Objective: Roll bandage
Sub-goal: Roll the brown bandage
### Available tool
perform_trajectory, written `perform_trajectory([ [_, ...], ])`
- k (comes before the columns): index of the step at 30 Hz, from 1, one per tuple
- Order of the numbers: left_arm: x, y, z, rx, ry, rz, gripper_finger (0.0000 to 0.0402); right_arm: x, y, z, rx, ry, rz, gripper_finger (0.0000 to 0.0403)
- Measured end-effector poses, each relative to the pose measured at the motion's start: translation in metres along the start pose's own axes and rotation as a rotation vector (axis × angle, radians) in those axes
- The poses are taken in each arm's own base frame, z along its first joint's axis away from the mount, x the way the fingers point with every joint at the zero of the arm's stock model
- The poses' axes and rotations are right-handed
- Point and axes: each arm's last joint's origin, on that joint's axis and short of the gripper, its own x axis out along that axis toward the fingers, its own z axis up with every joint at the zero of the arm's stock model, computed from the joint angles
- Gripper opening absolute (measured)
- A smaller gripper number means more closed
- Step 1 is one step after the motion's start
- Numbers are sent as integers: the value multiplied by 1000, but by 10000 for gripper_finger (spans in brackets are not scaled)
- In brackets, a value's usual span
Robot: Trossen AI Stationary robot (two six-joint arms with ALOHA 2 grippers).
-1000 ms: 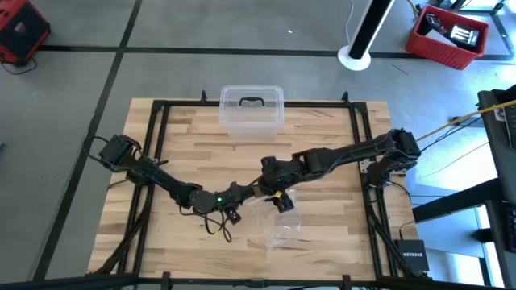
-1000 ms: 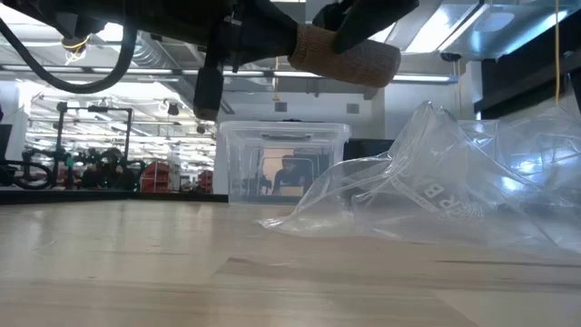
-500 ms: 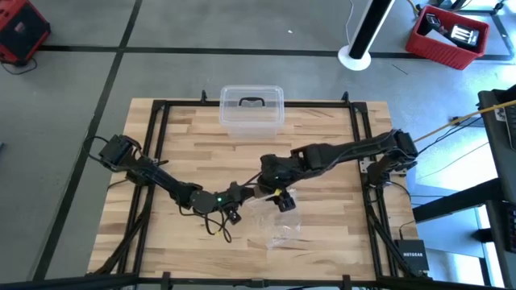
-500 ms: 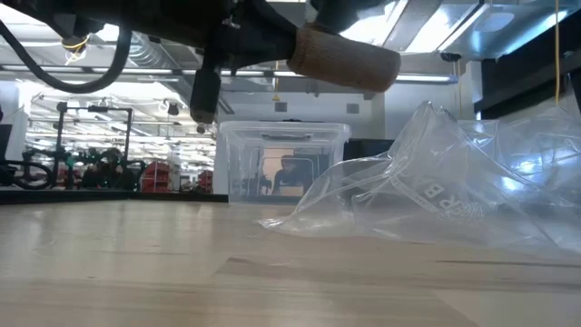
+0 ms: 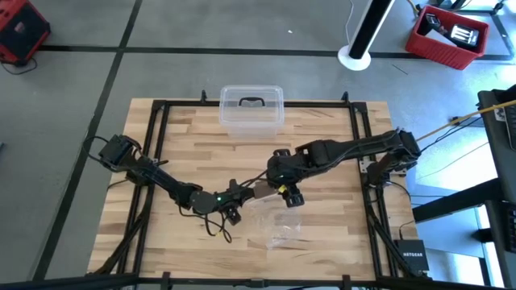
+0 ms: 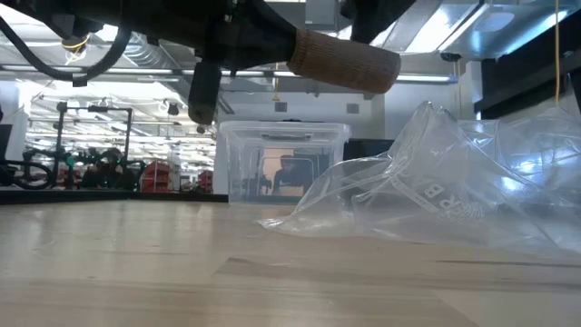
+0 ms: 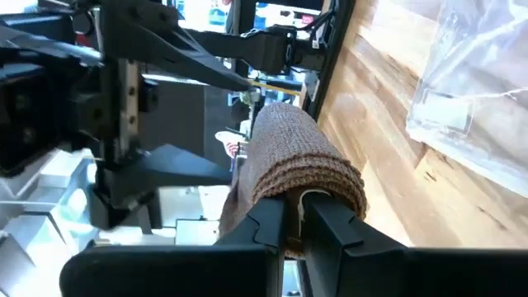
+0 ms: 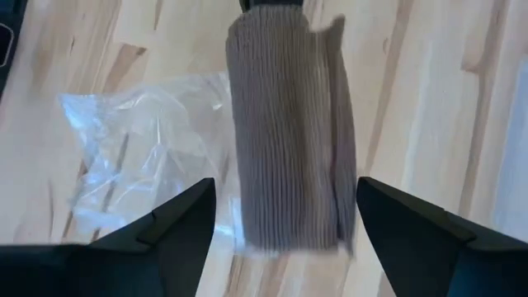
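Above the wooden worktop point(image 5: 177, 145), the left gripper point(image 7: 295, 216) jaws clamp the rolled bandage point(image 6: 345, 62); the right gripper point(image 8: 280, 216) jaws straddle it, released.

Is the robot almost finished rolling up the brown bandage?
Nearly, it looks like. Done: the bandage is already a tight roll, no long strip trailing. In hand: the left gripper is shut on one end, holding it up above the table. The right gripper is open around it, not touching. Left: probably putting it down, maybe near the plastic bag.
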Motion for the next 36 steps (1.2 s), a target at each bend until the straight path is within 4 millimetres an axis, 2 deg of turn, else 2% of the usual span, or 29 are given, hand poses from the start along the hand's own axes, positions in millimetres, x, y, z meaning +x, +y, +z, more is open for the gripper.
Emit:
perform_trajectory([
  [7, 2, -3, -3, -14, 14, -25, 19, 0, 1, 1, 0, -24, 5, 296],
  [17, 0, -3, -1, 33, 6, -23, 19, 50, 2, -17, 1, -35, 19, 296],
  [23, 3, -3, -4, 10, 15, -28, 19, 58, 3, -16, 13, -96, 84, 296],
  [31, 7, -3, -9, -74, 34, -35, 20, 61, 4, -17, 9, -104, 85, 296],
  [36, 11, -5, -14, -119, 62, -54, 20, 62, 15, -16, -31, -106, 95, 296],
])
